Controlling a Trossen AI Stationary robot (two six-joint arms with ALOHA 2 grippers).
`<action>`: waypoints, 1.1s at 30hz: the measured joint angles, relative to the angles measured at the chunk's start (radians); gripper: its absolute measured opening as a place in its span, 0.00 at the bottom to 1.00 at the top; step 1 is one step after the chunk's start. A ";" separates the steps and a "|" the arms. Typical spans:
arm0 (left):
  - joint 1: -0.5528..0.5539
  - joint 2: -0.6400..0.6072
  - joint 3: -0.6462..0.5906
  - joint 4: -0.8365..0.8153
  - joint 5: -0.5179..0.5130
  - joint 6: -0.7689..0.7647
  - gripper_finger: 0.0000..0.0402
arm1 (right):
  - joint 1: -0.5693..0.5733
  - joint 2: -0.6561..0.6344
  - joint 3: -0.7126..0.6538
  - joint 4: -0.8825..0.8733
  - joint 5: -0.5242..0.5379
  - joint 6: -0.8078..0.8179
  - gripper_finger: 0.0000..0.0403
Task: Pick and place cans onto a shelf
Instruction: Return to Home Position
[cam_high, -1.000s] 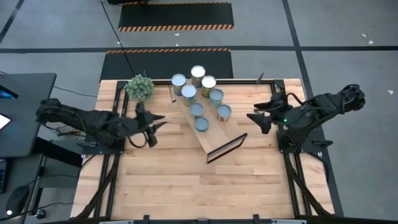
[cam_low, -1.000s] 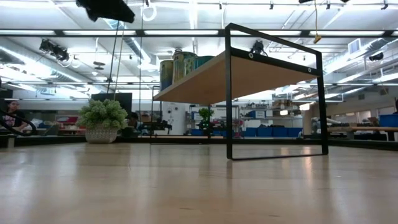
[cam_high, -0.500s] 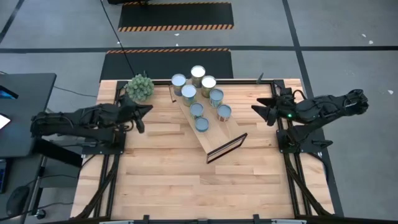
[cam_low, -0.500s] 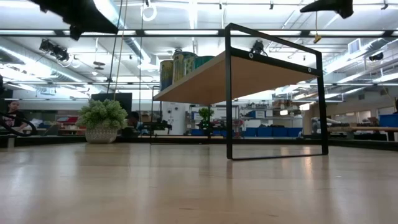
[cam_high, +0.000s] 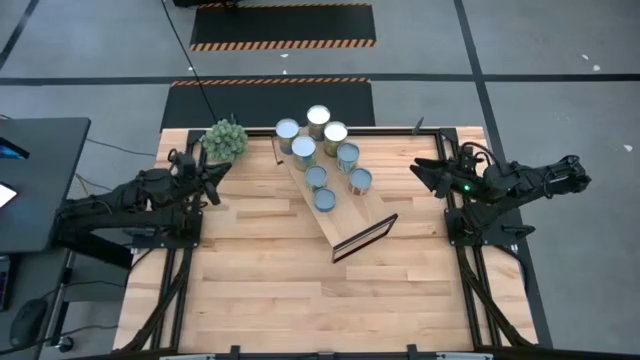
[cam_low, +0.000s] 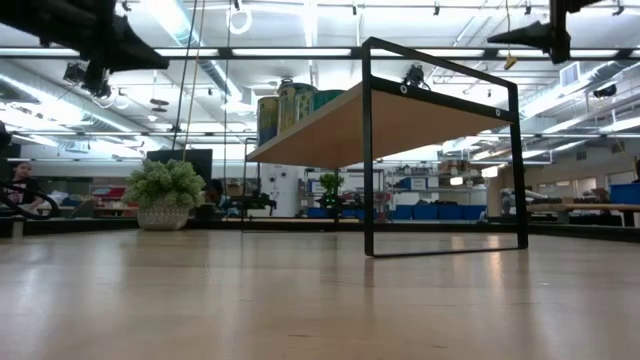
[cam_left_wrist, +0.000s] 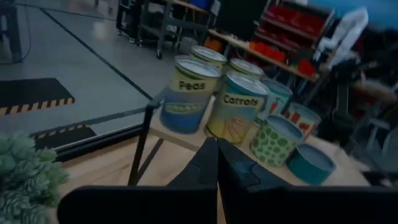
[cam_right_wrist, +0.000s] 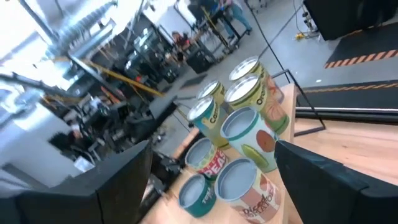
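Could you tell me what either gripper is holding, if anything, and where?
Nothing: the left gripper is shut on nothing, the right gripper open and empty.

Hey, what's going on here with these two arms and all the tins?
Nothing is being handled right now. All eight cans stand clustered on the wooden shelf, which sits slantwise on the table. Both arms rest at opposite table edges, empty: the left tool is shut beside the plant, the right tool is open, clear of the shelf.
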 joint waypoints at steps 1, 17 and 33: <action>0.008 -0.019 -0.014 0.006 0.000 -0.014 0.01 | -0.003 -0.016 -0.018 0.016 0.005 0.000 0.86; 0.052 -0.258 -0.190 0.163 -0.045 -0.161 0.01 | -0.019 -0.219 -0.254 0.258 0.049 -0.027 0.86; 0.052 -0.255 -0.384 0.418 -0.052 -0.248 0.01 | -0.019 -0.260 -0.460 0.557 0.094 -0.045 0.86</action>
